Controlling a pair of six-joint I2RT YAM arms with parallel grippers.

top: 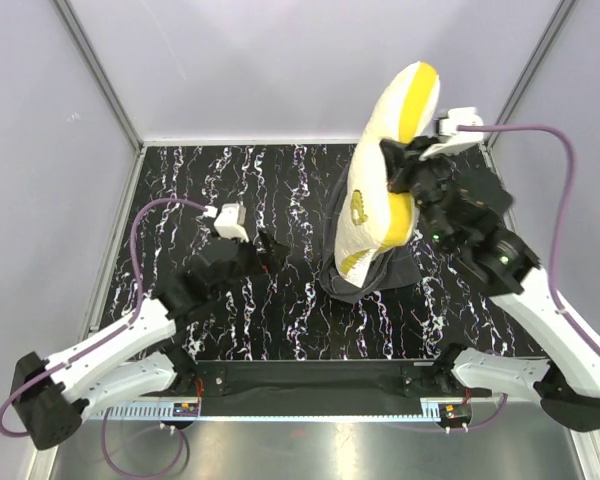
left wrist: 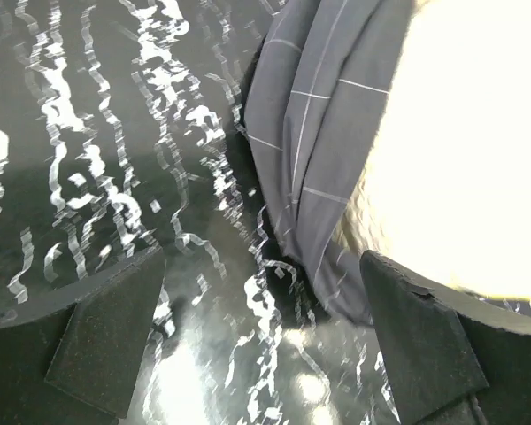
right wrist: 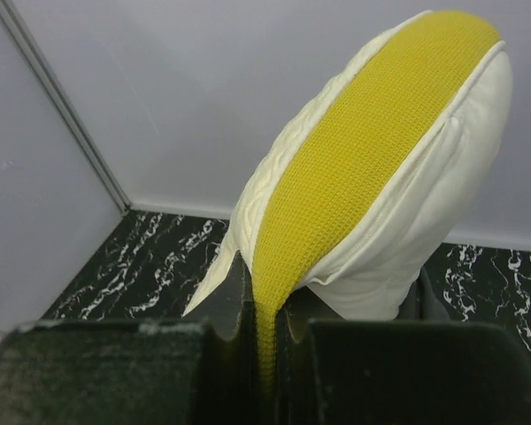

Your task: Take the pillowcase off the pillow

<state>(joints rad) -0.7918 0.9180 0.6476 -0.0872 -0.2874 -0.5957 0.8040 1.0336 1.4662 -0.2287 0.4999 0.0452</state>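
The pillow [top: 385, 170] is cream-white with yellow edges and stands lifted upright at the back right of the table. My right gripper [top: 400, 172] is shut on its yellow side edge [right wrist: 354, 168]. The pillowcase [top: 372, 275], dark grey with a thin white grid, is bunched round the pillow's lower end on the table. In the left wrist view the pillowcase [left wrist: 323, 133] hangs in folds beside the bright pillow [left wrist: 469, 150]. My left gripper [top: 270, 250] is open and empty, well above the table, a little left of the pillowcase.
The tabletop [top: 240, 190] is black marble with white veins. Grey enclosure walls and metal frame posts [top: 100, 75] close in the back and sides. A purple cable [top: 540, 135] loops off the right wrist.
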